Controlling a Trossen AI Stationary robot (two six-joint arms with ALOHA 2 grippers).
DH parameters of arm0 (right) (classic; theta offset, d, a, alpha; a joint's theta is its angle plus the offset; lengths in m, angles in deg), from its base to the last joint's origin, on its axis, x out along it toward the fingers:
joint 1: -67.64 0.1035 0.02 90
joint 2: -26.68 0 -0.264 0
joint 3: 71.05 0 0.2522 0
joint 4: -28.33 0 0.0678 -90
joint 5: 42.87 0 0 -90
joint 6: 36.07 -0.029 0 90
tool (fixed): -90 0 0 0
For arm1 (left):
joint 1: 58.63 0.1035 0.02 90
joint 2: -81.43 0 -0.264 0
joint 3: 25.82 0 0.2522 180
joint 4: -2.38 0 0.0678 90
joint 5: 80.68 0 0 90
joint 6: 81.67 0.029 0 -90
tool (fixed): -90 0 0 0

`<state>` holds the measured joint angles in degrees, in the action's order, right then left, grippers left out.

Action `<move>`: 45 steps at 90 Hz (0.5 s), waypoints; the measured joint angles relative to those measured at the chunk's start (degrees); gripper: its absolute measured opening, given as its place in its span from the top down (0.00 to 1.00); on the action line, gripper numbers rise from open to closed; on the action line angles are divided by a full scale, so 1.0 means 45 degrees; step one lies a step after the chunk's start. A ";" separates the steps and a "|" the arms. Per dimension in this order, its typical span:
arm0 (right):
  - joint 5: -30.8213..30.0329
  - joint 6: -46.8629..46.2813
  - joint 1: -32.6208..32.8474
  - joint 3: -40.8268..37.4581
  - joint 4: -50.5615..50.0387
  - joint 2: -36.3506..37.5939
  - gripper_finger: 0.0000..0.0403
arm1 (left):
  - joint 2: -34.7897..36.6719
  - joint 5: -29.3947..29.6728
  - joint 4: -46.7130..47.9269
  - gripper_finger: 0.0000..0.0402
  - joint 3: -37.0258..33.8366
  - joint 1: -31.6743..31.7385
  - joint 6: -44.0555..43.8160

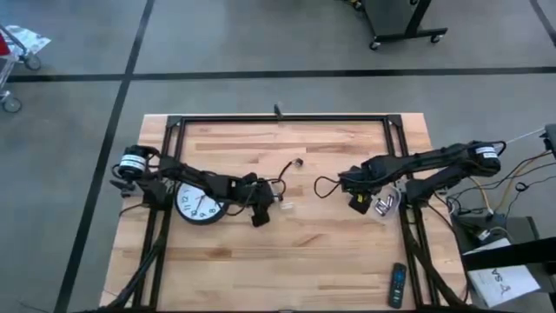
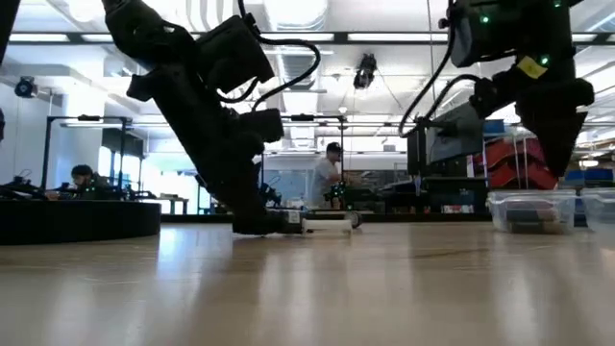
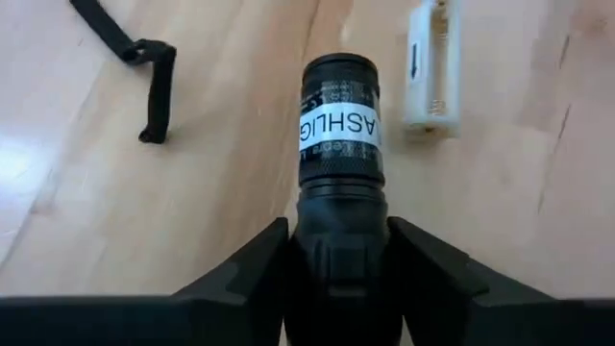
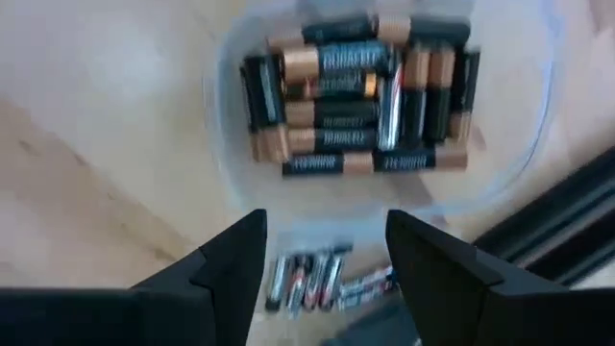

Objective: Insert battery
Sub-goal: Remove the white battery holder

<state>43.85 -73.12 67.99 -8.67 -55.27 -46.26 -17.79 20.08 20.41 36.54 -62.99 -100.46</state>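
Left gripper (image 3: 338,259) is closed around a black flashlight (image 3: 339,144), which sticks out forward between the 2 fingers (image 3: 245,274), low over the wooden surface (image 1: 321,243); a white label band with partial lettering wraps the flashlight body. Just beyond the flashlight's end lies a white battery holder (image 3: 430,67), flat on the surface and apart from the flashlight. A black strap (image 3: 144,67) lies on the wood off to one side. High view: left arm reaches across a round wall clock (image 1: 198,205) toward the middle of the surface, gripper (image 1: 259,211) just past the clock's edge. Right gripper (image 4: 325,250) hangs above a clear plastic tub (image 4: 231,125) near the right edge of the surface, fingers spread wide, holding nothing. The tub holds a loose pile of batteries (image 4: 360,96), black and copper, lying in mixed directions; more small batteries show below it, blurred, so I cannot tell what they sit in. A remote control (image 1: 396,285) lies near the front right of the surface. Low view: people visible in the room beyond.
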 joint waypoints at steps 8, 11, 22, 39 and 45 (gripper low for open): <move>0.0154 -0.0261 0.0179 0.0000 0.0126 0.0276 0.51 | 0.0000 0.0012 -0.0005 0.61 0.0000 0.0005 0.0000; 0.0157 -0.0264 0.0256 0.0000 0.0237 0.0355 0.51 | 0.0000 0.0048 -0.0006 0.60 0.0000 0.0005 0.0005; 0.0102 -0.0314 0.0507 0.0000 0.0532 0.0592 0.51 | 0.0000 0.0138 -0.0019 0.57 0.0000 0.0005 0.0036; 0.0079 -0.0467 0.1099 0.0000 0.1248 0.0697 0.51 | 0.0232 0.0160 0.0031 0.56 0.0005 0.0010 0.0087; 0.0070 -0.0473 0.1381 0.0000 0.1925 0.0666 0.51 | 0.0538 0.0170 -0.0037 0.58 0.0005 0.0010 0.0044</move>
<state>44.17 -75.25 74.20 -8.67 -46.61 -43.26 -15.37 20.85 20.24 36.56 -62.95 -100.26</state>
